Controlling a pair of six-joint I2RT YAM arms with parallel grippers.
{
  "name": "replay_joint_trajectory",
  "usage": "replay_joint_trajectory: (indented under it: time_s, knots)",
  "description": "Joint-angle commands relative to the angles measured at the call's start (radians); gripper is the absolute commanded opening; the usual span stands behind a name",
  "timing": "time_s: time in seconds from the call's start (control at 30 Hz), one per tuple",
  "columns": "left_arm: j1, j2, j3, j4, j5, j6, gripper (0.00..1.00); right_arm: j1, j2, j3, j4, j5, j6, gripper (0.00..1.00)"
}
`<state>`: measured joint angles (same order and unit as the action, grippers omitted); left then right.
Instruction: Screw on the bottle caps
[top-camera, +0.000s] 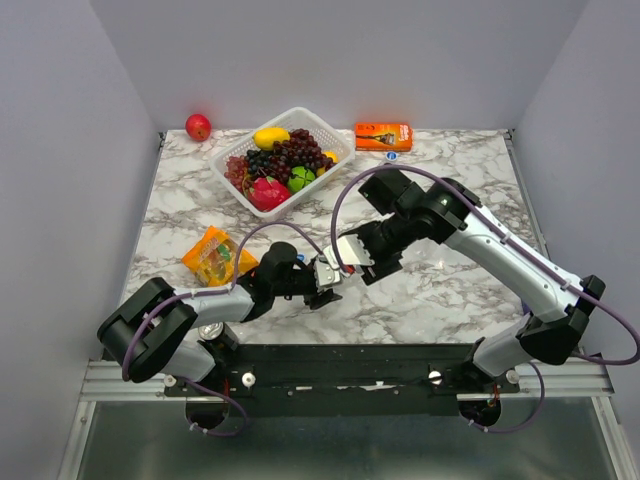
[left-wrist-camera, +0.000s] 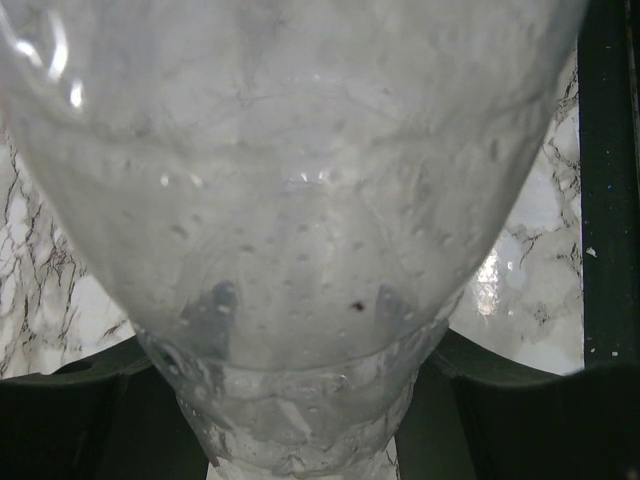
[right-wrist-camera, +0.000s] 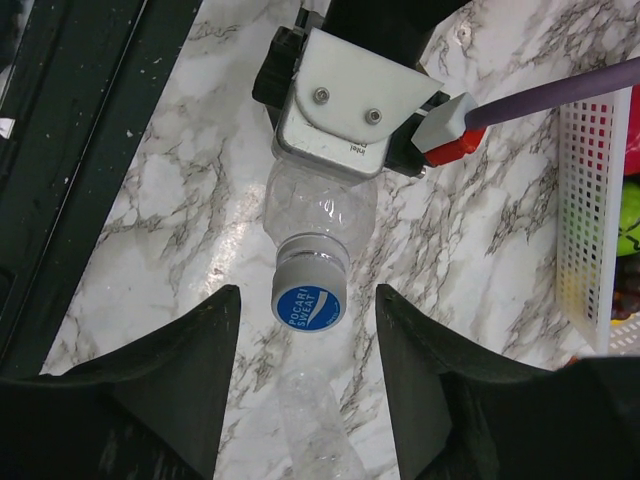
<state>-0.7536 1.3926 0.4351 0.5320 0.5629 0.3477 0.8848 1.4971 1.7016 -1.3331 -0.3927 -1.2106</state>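
Note:
My left gripper (top-camera: 327, 273) is shut on a clear bottle (right-wrist-camera: 318, 205), whose body fills the left wrist view (left-wrist-camera: 300, 200). The bottle's neck points at the right wrist camera. A blue-topped cap (right-wrist-camera: 308, 303) sits on that neck. My right gripper (right-wrist-camera: 308, 292) is open, with one finger on each side of the cap and neither touching it; in the top view it (top-camera: 355, 262) faces the left gripper. A second clear bottle (right-wrist-camera: 315, 430) lies on the table under the cap. A loose blue cap (top-camera: 391, 156) lies by the orange box. The third bottle is hidden.
A white basket (top-camera: 228, 152) of fruit stands at the back, its wall also in the right wrist view (right-wrist-camera: 585, 200). A red apple (top-camera: 198, 127) lies at the back left and an orange box (top-camera: 384, 136) at the back. An orange snack bag (top-camera: 215, 257) lies beside the left arm.

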Motion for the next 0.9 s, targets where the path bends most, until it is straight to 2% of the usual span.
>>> replay_joint_trajectory:
  time_s: [0.0,0.33,0.53,0.6,0.87]
  knots:
    - [0.008,-0.017,0.028,0.019,0.029,-0.009,0.0,0.008,0.009,-0.008,-0.06,-0.028,-0.04,0.61]
    - [0.028,-0.026,0.004,0.082,0.011,-0.058,0.0,0.005,0.003,-0.057,-0.005,0.031,0.019,0.44]
    - [0.054,-0.032,-0.002,0.134,-0.009,-0.131,0.0,-0.017,0.002,-0.097,0.058,0.025,0.132,0.41]
    - [0.06,-0.037,-0.006,0.152,-0.021,-0.157,0.0,-0.03,0.008,-0.096,0.075,0.023,0.18,0.38]
    - [0.076,-0.061,0.002,0.164,-0.075,-0.197,0.0,-0.128,0.121,-0.008,0.068,-0.024,0.4,0.34]
